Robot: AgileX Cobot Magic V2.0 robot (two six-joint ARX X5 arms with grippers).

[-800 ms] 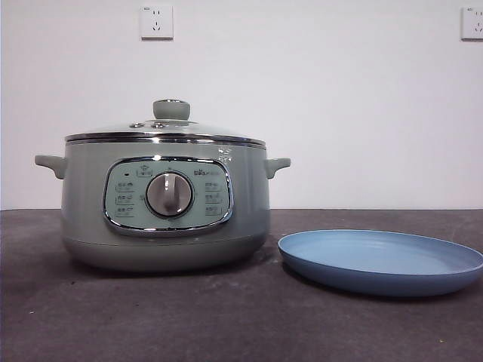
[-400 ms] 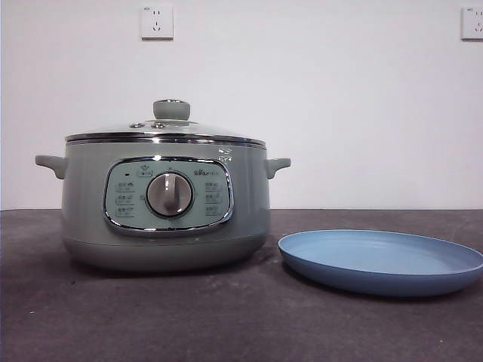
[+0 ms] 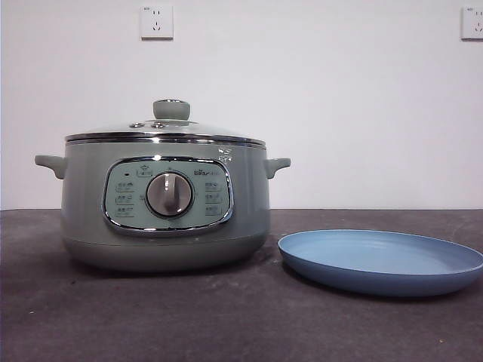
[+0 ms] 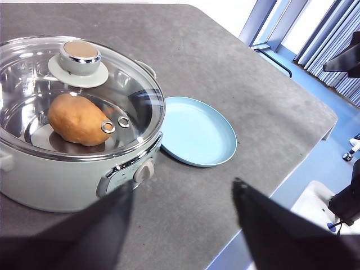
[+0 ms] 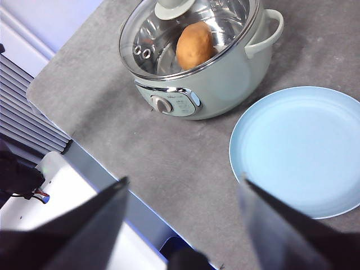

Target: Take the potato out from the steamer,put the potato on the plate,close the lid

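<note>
Front view: the steamer (image 3: 166, 204) is seen standing on the dark grey table (image 3: 226, 324), its glass lid (image 3: 166, 128) seated on the chrome rim and topped by a pale green knob (image 3: 171, 109); the light-blue plate (image 3: 381, 260) is laid just beside the pot on the same surface; neither arm is shown here. Behind, two wall sockets (image 3: 156, 22) are mounted on a white wall.

In the left wrist view the potato (image 4: 77, 119) is seen through the glass, lying inside the steamer (image 4: 67, 174) under the closed lid (image 4: 84, 95); the plate (image 4: 197, 130) is set beside the pot, empty. The left gripper (image 4: 183, 225) is held apart from the pot, above the table edge nearest the camera, its jaws spread wide and nothing gripped; the potato is well away from it, enclosed in the pot.

In the right wrist view the right gripper (image 5: 183, 225) is likewise shown released, jaws parted and empty, held high above the table edge; the potato (image 5: 194, 45) is seen under the lid (image 5: 185, 28), well apart from those jaws, while the plate (image 5: 304, 149) lies nearer to them.
</note>
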